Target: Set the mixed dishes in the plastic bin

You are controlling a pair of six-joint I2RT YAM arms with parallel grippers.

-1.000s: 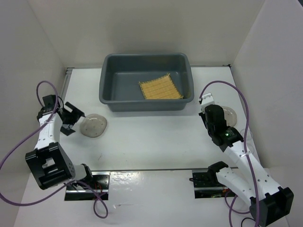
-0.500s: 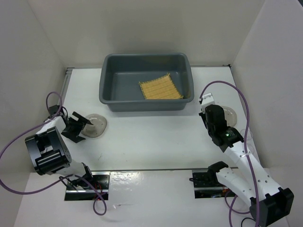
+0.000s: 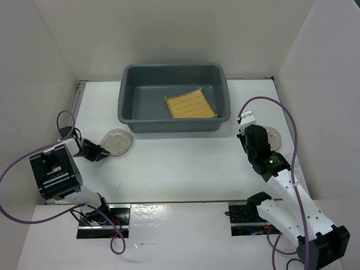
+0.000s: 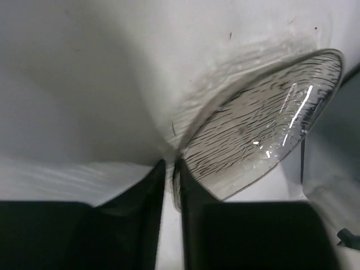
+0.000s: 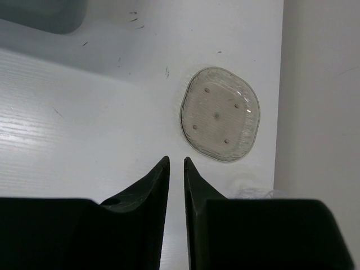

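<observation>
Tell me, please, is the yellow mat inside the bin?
Inside: the yellow mat lies flat on the floor of the plastic bin.

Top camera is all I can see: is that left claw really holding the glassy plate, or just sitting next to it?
Observer: The left wrist view shows the left gripper pinching the rim of the see-through plate, which is tilted, not flat.
Operator: And the right claw, holding anything?
Observer: No. The right wrist view shows the right gripper nearly shut on nothing, with a second plate lying flat ahead of it.
</observation>
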